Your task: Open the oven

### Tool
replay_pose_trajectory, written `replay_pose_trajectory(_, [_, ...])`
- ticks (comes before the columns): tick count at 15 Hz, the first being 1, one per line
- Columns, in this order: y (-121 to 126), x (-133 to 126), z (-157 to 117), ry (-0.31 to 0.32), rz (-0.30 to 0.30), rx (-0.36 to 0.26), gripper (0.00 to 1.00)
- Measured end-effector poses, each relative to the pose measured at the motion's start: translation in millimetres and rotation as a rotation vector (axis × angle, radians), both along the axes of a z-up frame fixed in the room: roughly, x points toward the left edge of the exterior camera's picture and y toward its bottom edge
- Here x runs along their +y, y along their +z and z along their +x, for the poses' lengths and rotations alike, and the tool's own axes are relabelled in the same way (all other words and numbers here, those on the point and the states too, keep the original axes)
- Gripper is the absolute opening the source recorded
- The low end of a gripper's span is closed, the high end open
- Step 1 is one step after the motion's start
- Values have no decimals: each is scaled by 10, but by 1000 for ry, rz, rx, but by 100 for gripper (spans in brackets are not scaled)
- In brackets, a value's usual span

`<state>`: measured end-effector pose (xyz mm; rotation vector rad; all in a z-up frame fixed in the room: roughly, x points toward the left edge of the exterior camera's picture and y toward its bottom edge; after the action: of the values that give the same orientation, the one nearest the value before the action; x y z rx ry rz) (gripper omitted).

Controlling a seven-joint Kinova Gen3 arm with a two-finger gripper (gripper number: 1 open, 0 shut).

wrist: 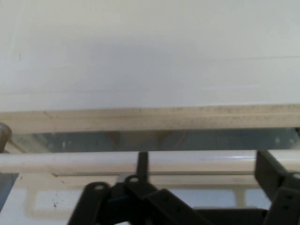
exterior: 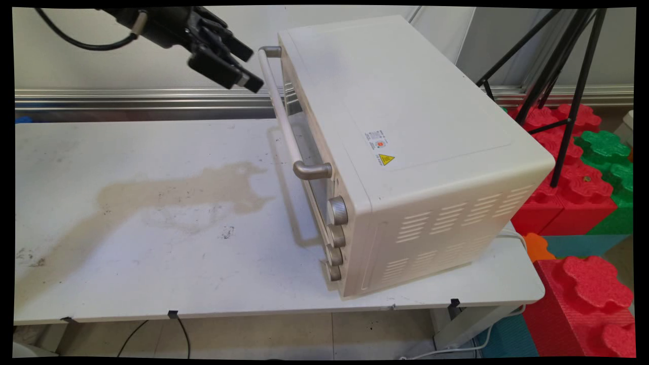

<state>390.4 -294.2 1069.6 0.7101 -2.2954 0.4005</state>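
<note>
My hand (exterior: 242, 68) hangs with fingers apart just beside the toaster oven's (exterior: 405, 152) door handle (exterior: 281, 111); I'd square both fingers around its bar before closing.

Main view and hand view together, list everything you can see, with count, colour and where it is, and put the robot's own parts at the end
Toaster oven: one, cream white, on the table's right half, door facing left.
Door handle: one, white bar on grey brackets, along the door's top edge; in the hand view it runs across just beyond the fingers.
Knobs: four, grey, in a column at the near end of the oven's front.
Table: one, white, with the arm's shadow left of centre.
Foam blocks: several, red and green, on the floor to the right.
Tripod: one, black, behind the oven at upper right.
Gripper: one, black, open, in the air just left of the handle's far end.
</note>
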Motion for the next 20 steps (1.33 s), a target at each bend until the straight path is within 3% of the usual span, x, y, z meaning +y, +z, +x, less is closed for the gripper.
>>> replay_pose_trajectory(20, [-460,-387,-386,29,43,8,0])
